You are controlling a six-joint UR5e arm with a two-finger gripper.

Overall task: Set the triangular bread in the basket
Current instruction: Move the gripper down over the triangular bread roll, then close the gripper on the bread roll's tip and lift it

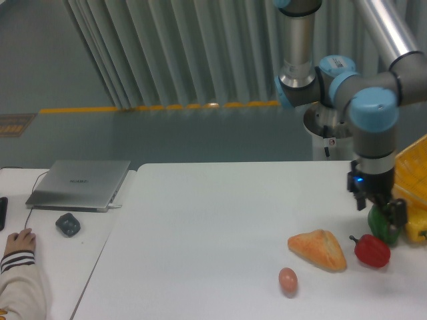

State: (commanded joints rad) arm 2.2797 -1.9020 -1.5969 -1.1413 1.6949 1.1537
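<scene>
Yellow lattice basket (412, 175) sits just beside the gripper (385, 212) at frame edge, mostly cut off; triangular bread (318, 250) lies on the table below and to the side away from it, ungrasped. The jaws are open. Risk: green pepper (383, 227) directly under the fingers and red pepper (371, 250) just beside the bread get knocked, or the egg (287, 280) rolls.
</scene>
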